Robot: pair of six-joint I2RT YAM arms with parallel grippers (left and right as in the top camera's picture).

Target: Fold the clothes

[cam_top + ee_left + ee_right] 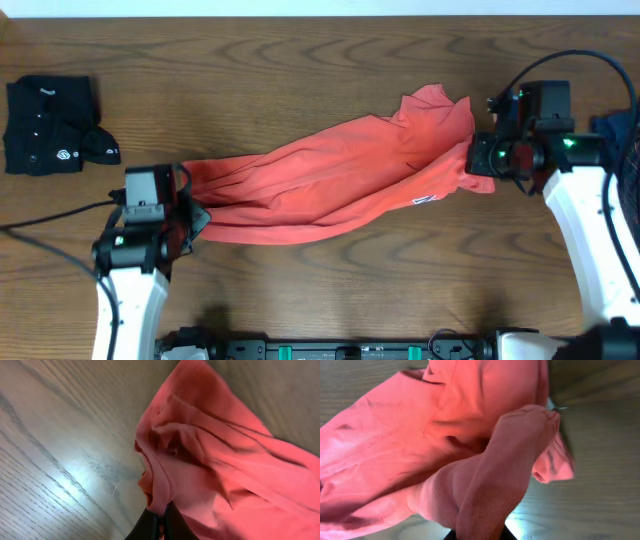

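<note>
- While both arms grip it, the coral-red T-shirt lies stretched in a long, slightly slanted band across the middle of the wooden surface. In the overhead view its right end sits higher than its left.
- The left end effector is clamped on the shirt's left end. In the left wrist view its dark fingers press together on a folded edge of the coral-red T-shirt, with creased cloth bunched just above them and bare surface to one side.
- The right end effector is clamped on the shirt's right end, just below a bunched peak of cloth.
- In the right wrist view the coral-red T-shirt drapes thickly over the fingers, so only a dark sliver of them shows at the bottom edge.
- A small white-and-navy print shows on the shirt's lower edge near the right end.
- A black garment lies in a compact heap at the far left of the surface, well apart from the T-shirt.
- A dark blue garment peeks out at the right edge beside the right arm, and most of it is hidden.
</note>
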